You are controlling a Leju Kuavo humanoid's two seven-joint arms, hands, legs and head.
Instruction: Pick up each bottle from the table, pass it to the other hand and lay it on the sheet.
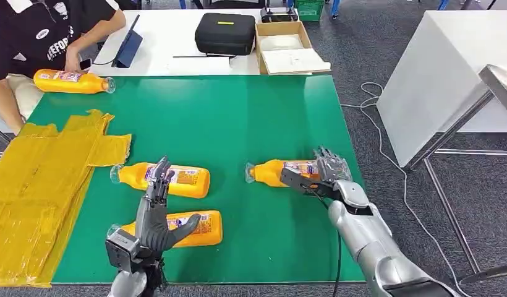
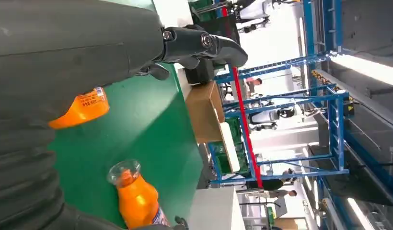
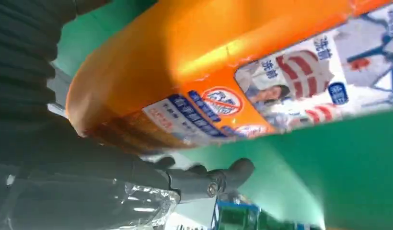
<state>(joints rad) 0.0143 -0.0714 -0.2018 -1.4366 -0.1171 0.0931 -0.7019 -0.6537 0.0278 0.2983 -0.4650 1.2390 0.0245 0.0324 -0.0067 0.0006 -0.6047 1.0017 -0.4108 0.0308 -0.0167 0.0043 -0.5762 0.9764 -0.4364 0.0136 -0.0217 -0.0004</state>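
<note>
Four orange bottles with printed labels lie on the green mat (image 1: 238, 124). One (image 1: 72, 81) is at the far left corner, by a person. Two lie front left: one (image 1: 189, 179) beside the yellow sheet (image 1: 34, 185), another (image 1: 204, 228) nearer me. My left hand (image 1: 153, 216) stands open and upright over these two, fingers straight, holding nothing; its thumb (image 2: 204, 43) sticks out above the mat. My right hand (image 1: 325, 173) wraps around the base of the fourth bottle (image 1: 272, 172), which still lies on the mat. A gap shows between its thumb (image 3: 209, 181) and that bottle (image 3: 194, 62).
A person (image 1: 34, 37) sits at the far left corner. Behind the mat stand a black case (image 1: 225, 32), a cardboard box (image 1: 288, 46) and a tablet (image 1: 128, 46). A white table (image 1: 436, 74) stands to the right, with cables on the floor.
</note>
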